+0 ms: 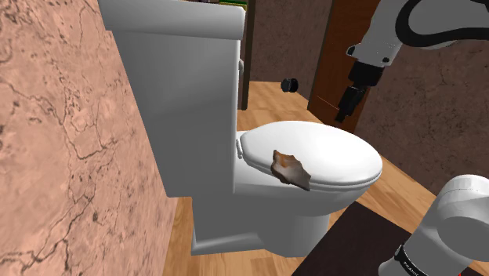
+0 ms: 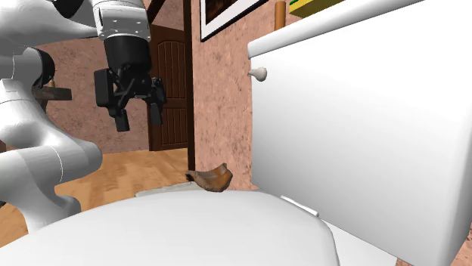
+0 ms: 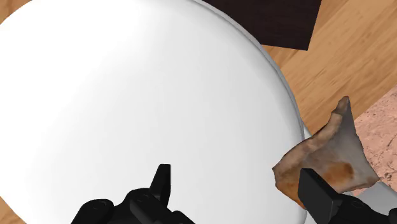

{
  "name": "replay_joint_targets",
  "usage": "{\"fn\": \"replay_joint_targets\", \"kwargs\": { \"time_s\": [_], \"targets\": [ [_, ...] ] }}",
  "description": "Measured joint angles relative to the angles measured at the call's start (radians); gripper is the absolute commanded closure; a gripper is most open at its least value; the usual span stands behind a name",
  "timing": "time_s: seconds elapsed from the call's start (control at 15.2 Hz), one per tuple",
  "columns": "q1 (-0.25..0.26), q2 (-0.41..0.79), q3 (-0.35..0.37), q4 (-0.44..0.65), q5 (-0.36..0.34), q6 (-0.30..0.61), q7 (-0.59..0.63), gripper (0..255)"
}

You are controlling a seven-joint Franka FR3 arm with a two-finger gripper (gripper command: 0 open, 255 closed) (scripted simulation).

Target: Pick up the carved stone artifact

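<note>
In the shoulder view a mottled pink wall point(image 1: 47, 157) runs down the left, with the white toilet tank point(image 1: 188, 94) set against it. Right of the tank lies the shut lid point(image 1: 337, 149). The artifact point(image 1: 288, 168), a small jagged brown and tan lump, sits at the lid's near edge, on the very rim and seemingly partly over it. That perch looks precarious: a sideways nudge could tip it onto the wood floor point(image 1: 176, 235). Farthest right, the tool point(image 1: 342, 118) hangs high over the lid's far edge, pointing down, well apart from the artifact.

The second exterior view has the tool point(image 2: 140, 119) at the left, its fingers spread with nothing between them. The artifact point(image 2: 212, 178) is in the middle at the lid's point(image 2: 189, 227) edge, and the tank point(image 2: 363, 128) is at the right.

In the wrist view the lid point(image 3: 127, 95) lies under the spread tool point(image 3: 238, 184), while the artifact point(image 3: 327, 156) lies beside one finger point(image 3: 316, 188), outside the gap. The open stance suits an approach, but the tool would likely have to shift toward the rim and centre on the artifact before descending.
</note>
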Motion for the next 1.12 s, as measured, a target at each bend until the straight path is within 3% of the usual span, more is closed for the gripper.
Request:
{"fn": "replay_joint_targets", "kwargs": {
  "time_s": [0.33, 1.12],
  "targets": [
    [0.03, -0.03, 0.044, -0.078, 0.038, 0.065, 0.027, 0],
    [0.179, -0.028, 0.244, -0.317, 0.206, 0.385, 0.133, 0]
  ]
}}
